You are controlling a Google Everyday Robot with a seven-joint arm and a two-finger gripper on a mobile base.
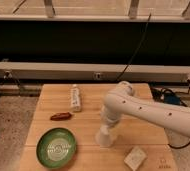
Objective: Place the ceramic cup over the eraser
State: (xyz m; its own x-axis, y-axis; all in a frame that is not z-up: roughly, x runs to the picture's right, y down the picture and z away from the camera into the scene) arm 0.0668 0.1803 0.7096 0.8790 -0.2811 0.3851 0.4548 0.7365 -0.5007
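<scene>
The wooden counter [88,127] fills the lower part of the camera view, and the white arm [153,114] reaches in across its right edge and bends down toward the middle of the front half. A green plate [42,142] sits at the front left corner. A white bottle [76,97] lies on its side near the back edge, left of centre. The gripper [107,130] points straight down, and right under it is a white shape I take to be the ceramic cup [105,139], resting on or just above the wood. I cannot tell how far the gripper is open or whether it has hold of the cup. The pale block I take to be the eraser [135,157] lies at the front edge toward the right corner, near the cup but apart from it. A small dark red object [61,116] lies near the left edge. The main risk looks to be the carry to the eraser. A low cup could strike the block and push it off the front edge. Lowered off-centre, the rim could land on the eraser, and the cup would sit tilted or tip.
</scene>
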